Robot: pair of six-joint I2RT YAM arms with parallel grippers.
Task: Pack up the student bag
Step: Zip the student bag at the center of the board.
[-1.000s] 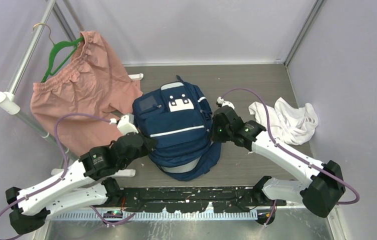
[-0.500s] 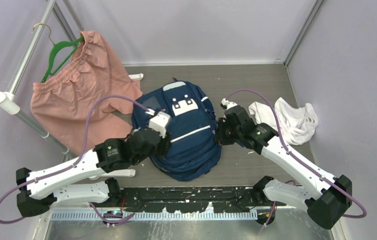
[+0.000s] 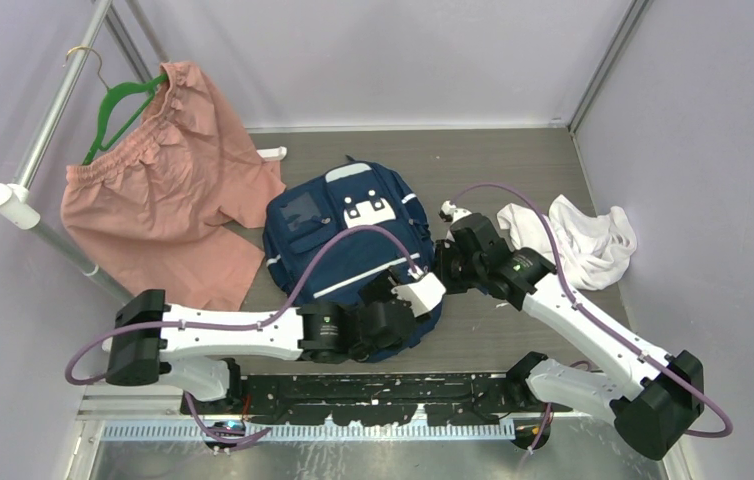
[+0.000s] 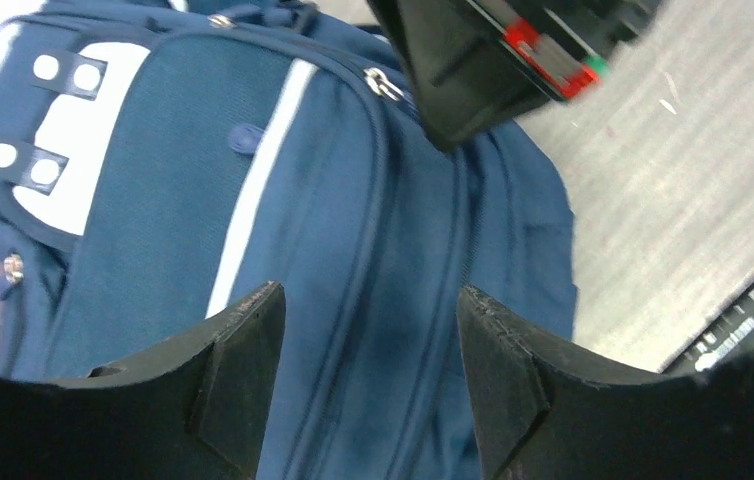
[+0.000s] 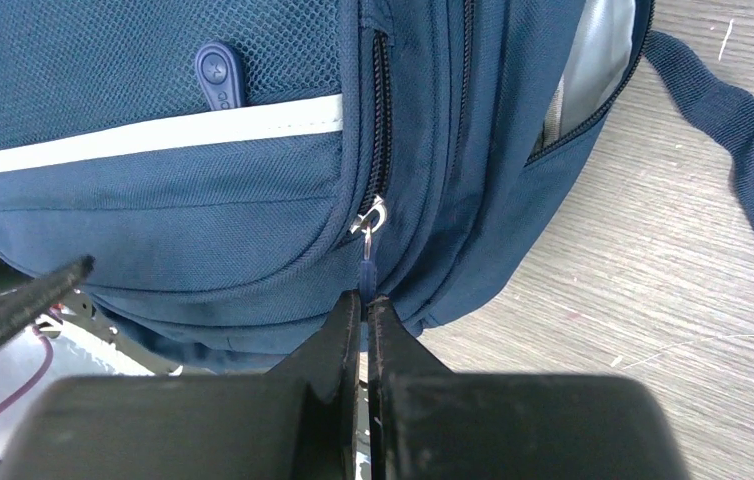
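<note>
Lying front up on the table [image 3: 513, 165], the bag [image 3: 348, 235] is flanked by pink shorts [image 3: 153, 190] on the left and a white cloth [image 3: 578, 240] on the right. The zip pull [image 5: 366, 265] on its right side is pinched between the closed fingers of the right gripper [image 5: 364, 300]. The left gripper [image 4: 368, 300] is held wide apart over the bag's near end, and nothing is gripped.

The student bag [image 3: 348, 245] lies mid-worktop [image 3: 513, 160]. Shorts [image 3: 168, 195] are left of the bag, a cloth [image 3: 578, 240] right of it. The right claw [image 5: 365, 300] pinches a zip pull [image 5: 368, 262] on the bag's right side; the left claw [image 4: 368, 310] hovers over its near right corner.
</note>
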